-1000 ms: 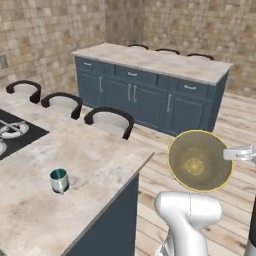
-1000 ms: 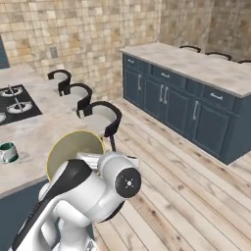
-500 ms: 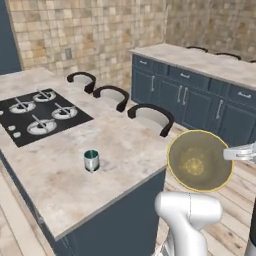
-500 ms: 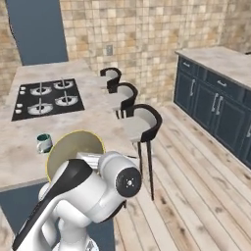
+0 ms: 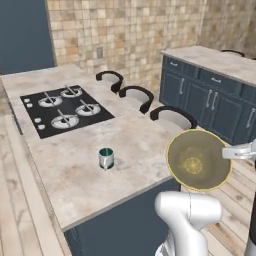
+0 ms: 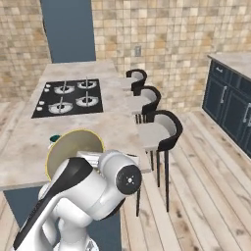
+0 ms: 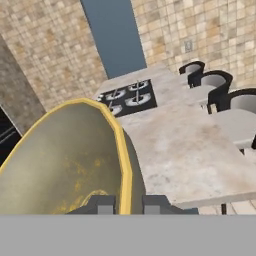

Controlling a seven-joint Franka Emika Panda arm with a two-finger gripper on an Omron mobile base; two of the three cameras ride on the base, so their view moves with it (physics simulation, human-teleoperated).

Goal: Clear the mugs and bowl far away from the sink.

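Note:
The olive-tan bowl [image 5: 199, 160] with a yellowish rim hangs tilted on edge in the air, just off the counter's near right corner. My gripper [image 7: 125, 204] is shut on its rim, one finger on each side of the bowl [image 7: 60, 160]. In the right base view the bowl [image 6: 73, 149] stands behind my arm. A teal mug [image 5: 105, 158] with a silvery body stands upright on the beige marble counter [image 5: 75, 175], left of the bowl; its top peeks out behind the bowl [image 6: 54, 138]. The sink is out of view.
A black stovetop [image 5: 65, 110] with burners lies at the counter's far end. Three dark bar stools [image 5: 172, 117] line the counter's right side. Blue cabinets [image 5: 215, 90] with a marble top stand across the wooden floor at the right.
The whole picture has shifted, so the base has driven: the stovetop has come into view and the counter has swung round. The bowl stays in my gripper, unmoved relative to the arm.

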